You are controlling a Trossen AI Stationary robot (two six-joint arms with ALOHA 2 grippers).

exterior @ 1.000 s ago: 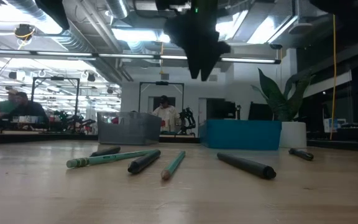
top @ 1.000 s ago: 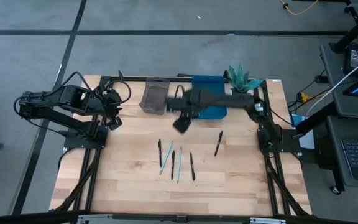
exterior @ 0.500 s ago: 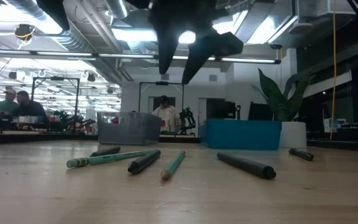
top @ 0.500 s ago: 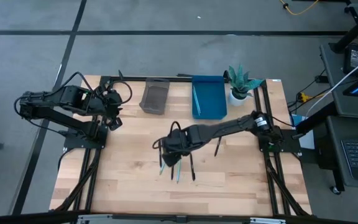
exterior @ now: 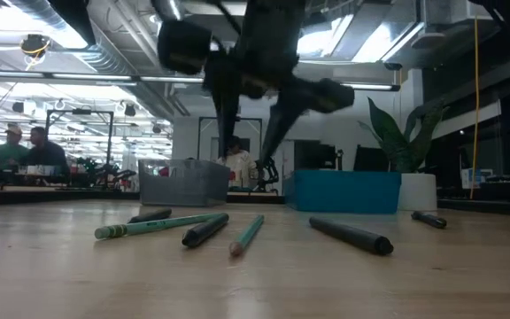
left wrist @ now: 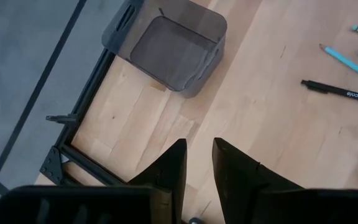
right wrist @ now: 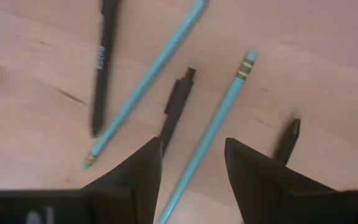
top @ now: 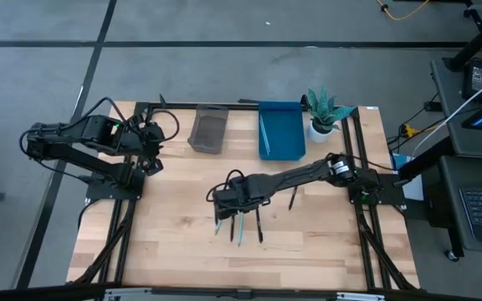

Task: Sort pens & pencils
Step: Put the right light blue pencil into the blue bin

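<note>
Black pen (left wrist: 342, 91) carries white print, reads approx "scribe". Right gripper (right wrist: 191, 163) hangs w/ fingers wide over the cluster mid-table: slim teal pencil (right wrist: 215, 127) w/ metal ferrule lies btwn them, black clip pen (right wrist: 176, 107) beside. Wood-plank table (top: 174, 242). Smoky translucent bin (top: 208, 130), blue tray (top: 280, 130) at far edge. Left gripper (left wrist: 197, 163) parked at the table's left edge, fingers narrow, nothing held.
</note>
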